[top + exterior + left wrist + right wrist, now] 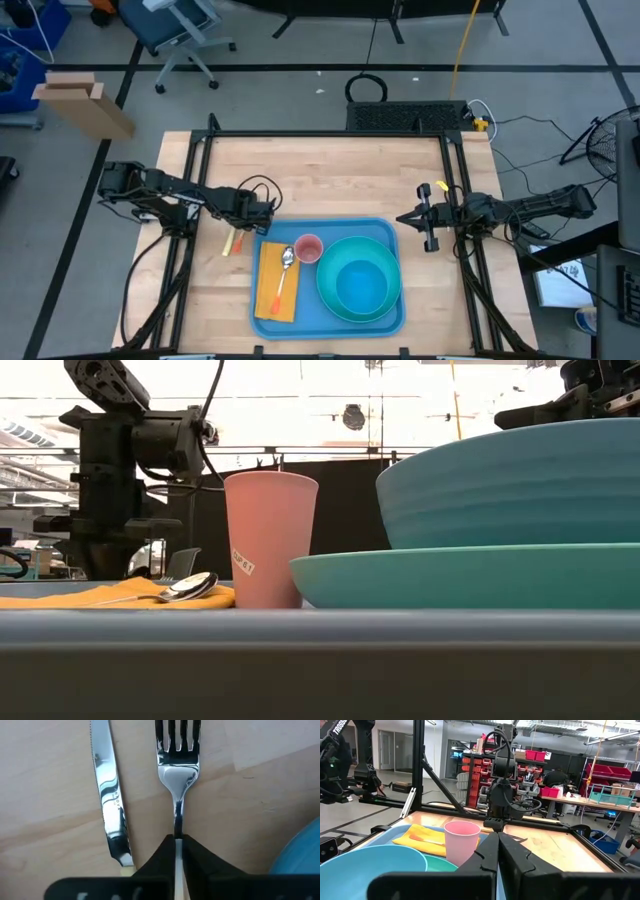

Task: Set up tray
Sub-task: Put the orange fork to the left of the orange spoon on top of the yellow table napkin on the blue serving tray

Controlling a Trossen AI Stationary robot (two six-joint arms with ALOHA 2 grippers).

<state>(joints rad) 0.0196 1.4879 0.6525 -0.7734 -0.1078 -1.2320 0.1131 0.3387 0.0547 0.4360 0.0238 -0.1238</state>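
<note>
1. High view count: one blue tray (392, 234), low-rimmed with rounded corners, sits at the lower centre of the frame on the wooden table (330, 170). It carries one orange napkin (274, 290), one spoon (286, 262), one pink cup (308, 248) and one turquoise bowl (366, 283) resting on one round plate (325, 285).
2. Off the tray, the left wrist view shows one fork (178, 770) and one knife (108, 795) lying side by side on bare wood, both shiny metal, the knife serrated.
3. The left gripper (178, 842) is clenched on the fork's handle, just beside the tray's upper-left corner.
4. The right gripper (403, 219) is clenched on nothing — it hovers just right of the tray's upper-right corner.
5. Open room: the table's upper half is bare planks; the tray's lower edge lies near the table's lower edge.
</note>
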